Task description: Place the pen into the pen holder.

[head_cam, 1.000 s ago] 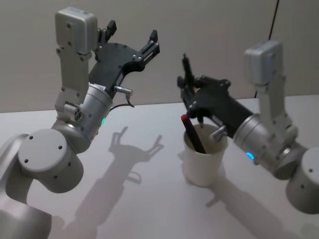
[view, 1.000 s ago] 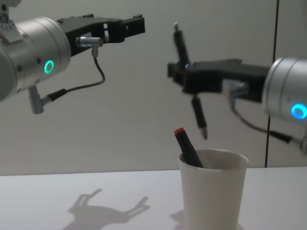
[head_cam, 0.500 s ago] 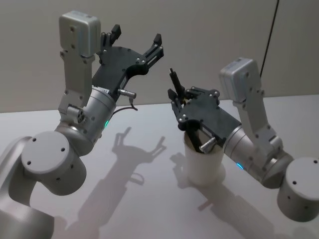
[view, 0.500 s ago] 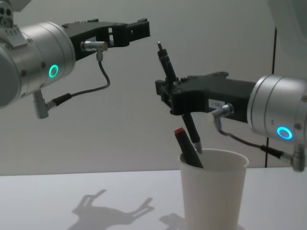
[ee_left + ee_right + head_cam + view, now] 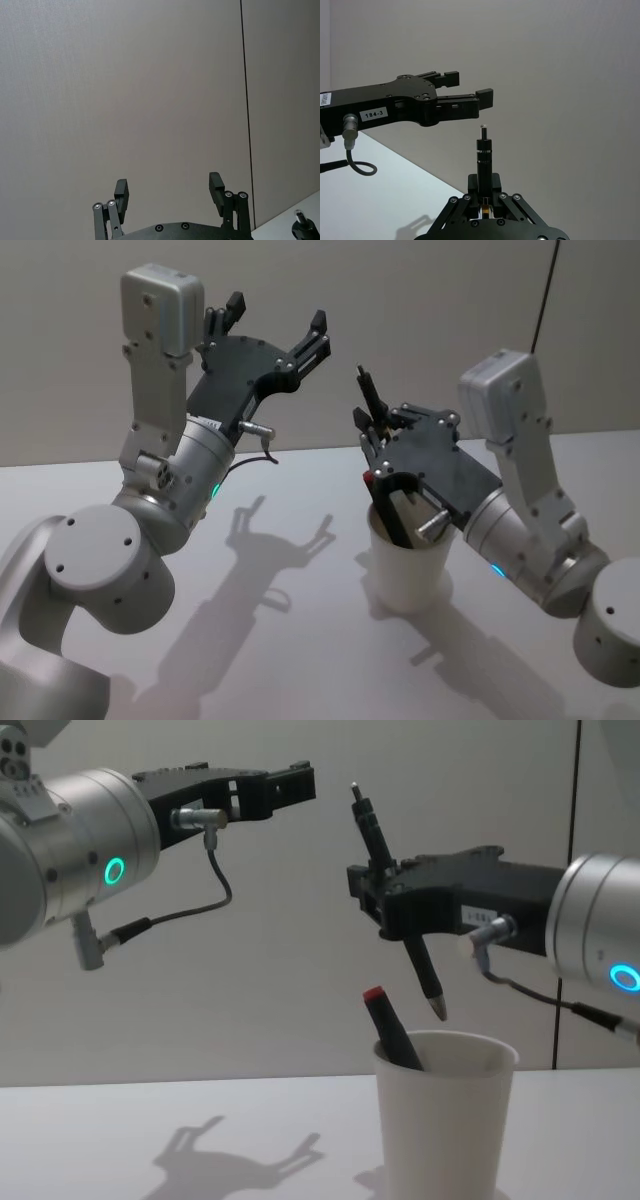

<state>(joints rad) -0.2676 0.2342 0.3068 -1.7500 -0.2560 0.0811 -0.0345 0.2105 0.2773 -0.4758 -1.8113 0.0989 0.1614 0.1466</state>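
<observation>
Pen pinched upright in right pincer, tip just above pen holder, left pincer spread, raised.

A black pen with a red cap leans inside the white paper cup, occupying its left side; the right stays free.

A plain white table — one white paper cup stands on it.
</observation>
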